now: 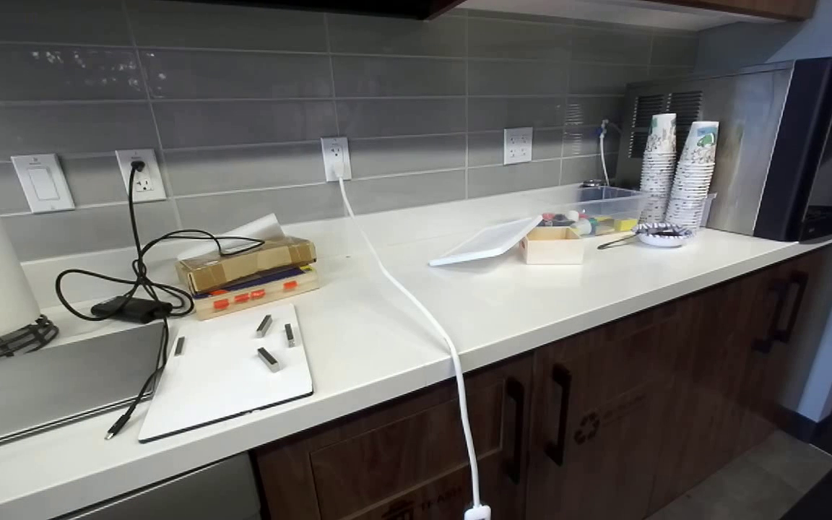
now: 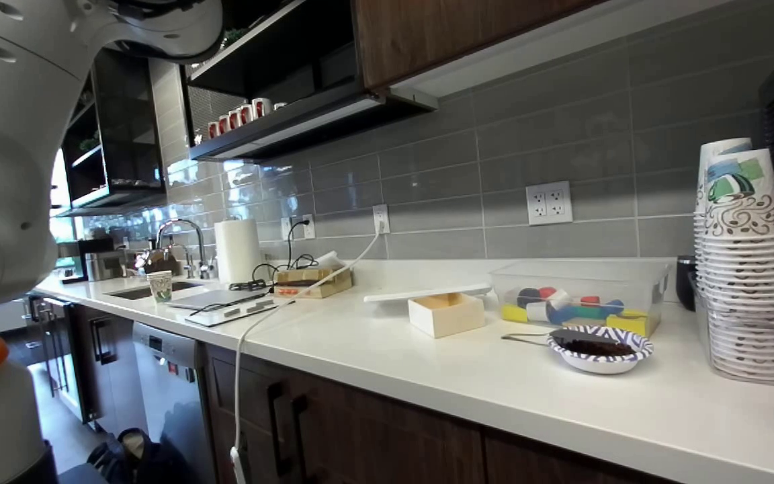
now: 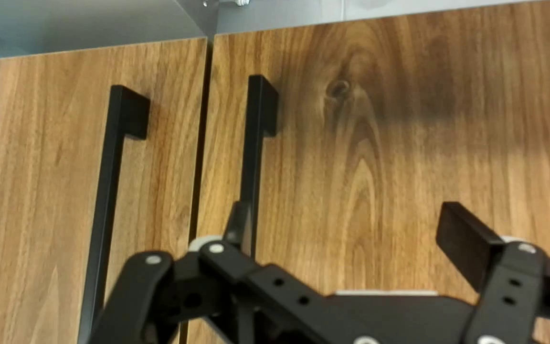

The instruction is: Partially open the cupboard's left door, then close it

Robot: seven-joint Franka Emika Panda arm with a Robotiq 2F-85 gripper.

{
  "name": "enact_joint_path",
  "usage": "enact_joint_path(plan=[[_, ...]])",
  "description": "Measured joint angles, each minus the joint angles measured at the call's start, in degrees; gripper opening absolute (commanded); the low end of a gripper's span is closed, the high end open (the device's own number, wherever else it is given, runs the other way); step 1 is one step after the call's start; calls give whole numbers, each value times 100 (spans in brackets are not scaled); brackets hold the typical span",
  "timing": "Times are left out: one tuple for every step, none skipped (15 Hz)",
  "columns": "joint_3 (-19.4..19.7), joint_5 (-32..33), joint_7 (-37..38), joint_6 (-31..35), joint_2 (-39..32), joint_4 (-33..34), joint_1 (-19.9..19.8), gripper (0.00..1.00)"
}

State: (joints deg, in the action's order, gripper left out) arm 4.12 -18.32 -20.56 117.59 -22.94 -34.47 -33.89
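The wrist view shows two brown wooden doors side by side, a left door [image 3: 41, 172] and a right door [image 3: 389, 157]. A thin dark gap divides them and their edges nearly line up, so both look shut. A black bar handle [image 3: 105, 191] is on the left door and another black handle [image 3: 253, 143] is on the right door. My gripper [image 3: 349, 224] is open and empty in front of the right door. Its left finger overlaps the right door's handle; I cannot tell if they touch. The gripper is out of view in both exterior views.
The arm [image 2: 4, 168] rises at the side in an exterior view. A white counter [image 1: 387, 347] holds a wooden box [image 1: 552, 247], cup stacks [image 1: 690, 180] and a white board [image 1: 228, 383]. A white cable [image 1: 416, 307] hangs over its edge. Lower cabinets [image 1: 604, 448] sit below; an upper cabinet [image 2: 454, 33] hangs above.
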Motion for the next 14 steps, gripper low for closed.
enact_joint_path(plan=[[-1, 0, 42, 0, 68, -3, 2, 100], [0, 0, 89, 0, 121, -6, 2, 100], [0, 0, 133, 0, 167, -12, 1, 100], [-1, 0, 156, -10, 211, -20, 2, 100], [-1, 0, 168, -30, 253, -33, 2, 100], [0, 1, 175, -62, 293, -45, 2, 100], [0, 1, 176, -98, 331, -59, 2, 100], [0, 1, 176, -129, 366, -75, 1, 100], [0, 1, 176, -165, 396, -90, 1, 100], [0, 1, 176, -201, 422, -102, 1, 100], [0, 0, 176, -207, 449, -124, 1, 100], [0, 0, 176, -207, 473, -149, 0, 100], [0, 0, 176, -207, 488, -164, 0, 100], [0, 0, 176, -208, 495, -171, 0, 100]])
